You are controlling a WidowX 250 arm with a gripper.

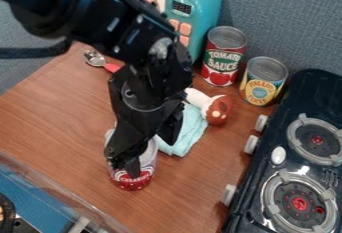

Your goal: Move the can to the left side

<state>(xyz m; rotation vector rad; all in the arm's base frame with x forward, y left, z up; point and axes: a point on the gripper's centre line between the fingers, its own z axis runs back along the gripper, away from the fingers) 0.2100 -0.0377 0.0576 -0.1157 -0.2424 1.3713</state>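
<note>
The black gripper (pixel 151 158) hangs down at the lower left-centre of the camera view, right over a can (pixel 135 181) with a white and red label. This can stands upright on the wooden table, its top and much of its side hidden behind the gripper. Contact between the two cannot be made out.
A folded light-blue cloth (pixel 192 133) and a brown-capped toy mushroom (pixel 219 110) lie right of the gripper. Behind stand a red-and-green can (pixel 223 59), a yellow can (pixel 262 83) and a teal toy appliance (pixel 206 2). A dark stove (pixel 277 137) borders the right, a spoon (pixel 97 59) the upper left.
</note>
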